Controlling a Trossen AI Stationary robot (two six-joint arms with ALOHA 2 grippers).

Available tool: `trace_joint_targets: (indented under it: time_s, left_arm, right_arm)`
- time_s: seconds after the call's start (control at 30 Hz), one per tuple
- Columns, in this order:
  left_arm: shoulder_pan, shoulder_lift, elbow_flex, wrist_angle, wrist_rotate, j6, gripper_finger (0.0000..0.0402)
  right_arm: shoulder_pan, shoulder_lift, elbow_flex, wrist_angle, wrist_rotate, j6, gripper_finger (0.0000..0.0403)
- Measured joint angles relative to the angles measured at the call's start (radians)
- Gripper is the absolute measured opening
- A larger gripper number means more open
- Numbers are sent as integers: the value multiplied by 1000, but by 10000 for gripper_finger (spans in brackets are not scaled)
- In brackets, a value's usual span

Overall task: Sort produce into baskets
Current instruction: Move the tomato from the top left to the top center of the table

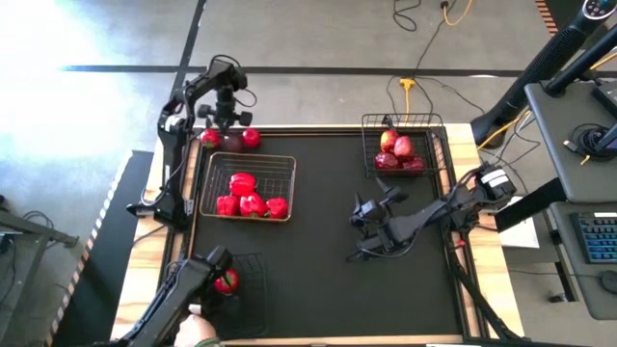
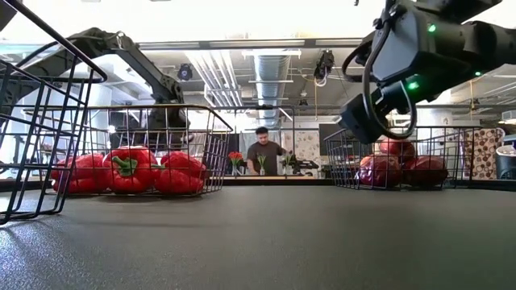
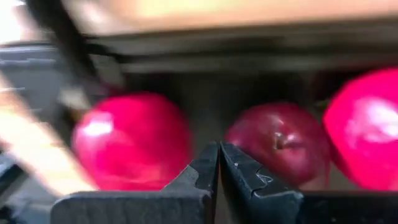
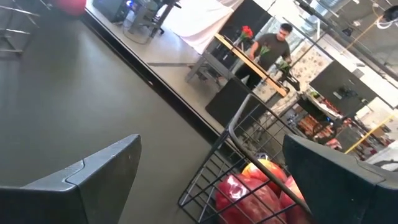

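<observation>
Three loose pieces of produce lie in a row at the mat's far left edge: a bright red one (image 3: 130,140), a dark red apple (image 3: 283,143) with its stem up, and another bright red one (image 3: 367,134). My left gripper (image 1: 229,128) hangs shut just above them, pointing steeply down at the gap between the first fruit and the apple (image 1: 231,144). One basket (image 1: 246,166) holds red peppers (image 1: 251,200), a far-right basket (image 1: 403,120) holds apples (image 1: 397,152), and a near-left basket (image 1: 253,289) holds a tomato (image 1: 227,281). My right gripper (image 1: 359,229) waits open at mid-table.
A dark arm-like shape with a person's hand (image 1: 198,330) reaches in at the near left beside the tomato basket. In the low view the near basket's wires (image 2: 32,137) stand close at the left. A person (image 2: 264,153) stands in the room beyond. Bare mat (image 1: 318,280) lies at centre.
</observation>
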State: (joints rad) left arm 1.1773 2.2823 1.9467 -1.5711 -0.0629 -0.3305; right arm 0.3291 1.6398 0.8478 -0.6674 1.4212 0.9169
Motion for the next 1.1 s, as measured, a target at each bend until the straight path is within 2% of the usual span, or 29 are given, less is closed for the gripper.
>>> trace_joint_targets:
  time_s: [0.1, 0.6, 0.67, 0.83, 0.97, 1.1]
  left_arm:
    - [-8, 0, 0, 0, 79, 27, 0]
    - [-60, -1, 28, 26, 132, 106, 0]
    - [-61, -1, 45, -2, 74, 102, 0]
    - [-25, -22, 56, 0, -224, 4, 0]
    - [15, -23, 34, 0, -273, -58, 0]
    - [43, -23, -7, 0, -404, -112, 0]
  right_arm:
    - [-18, 0, 0, 1, -6, 8, 384]
    - [-29, 0, -2, 4, -21, 15, 384]
    - [-29, 0, -2, 4, -21, 15, 384]
    - [-29, 0, -8, 6, -21, 18, 384]
    - [-29, 0, -16, 8, -21, 20, 384]
    - [-29, 0, -25, 23, -18, 19, 384]
